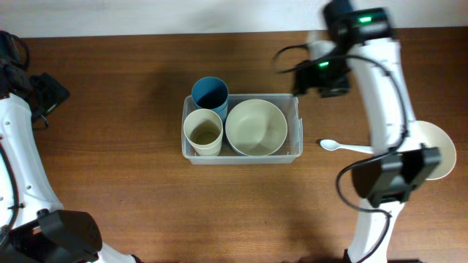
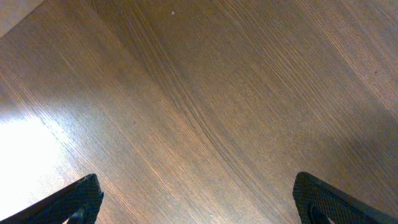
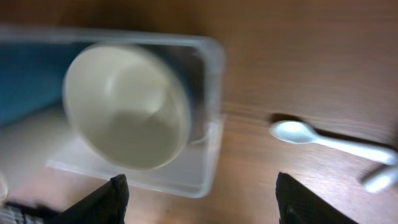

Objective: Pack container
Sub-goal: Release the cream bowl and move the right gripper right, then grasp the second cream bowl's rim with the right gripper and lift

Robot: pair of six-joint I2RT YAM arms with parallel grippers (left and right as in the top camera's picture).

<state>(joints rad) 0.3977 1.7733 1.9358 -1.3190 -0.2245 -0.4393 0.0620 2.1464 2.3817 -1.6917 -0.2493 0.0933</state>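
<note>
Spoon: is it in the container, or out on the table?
Out. The white spoon lies on the table beside the container, apart from its wall. The right wrist view shows the same gap.

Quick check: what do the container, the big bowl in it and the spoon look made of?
Container: clear plastic by the look; the table shows through its walls. Cream bowl: opaque, matte, smooth; plastic or ceramic, cannot tell. Spoon: white, smooth, thin; likely plastic.
</note>
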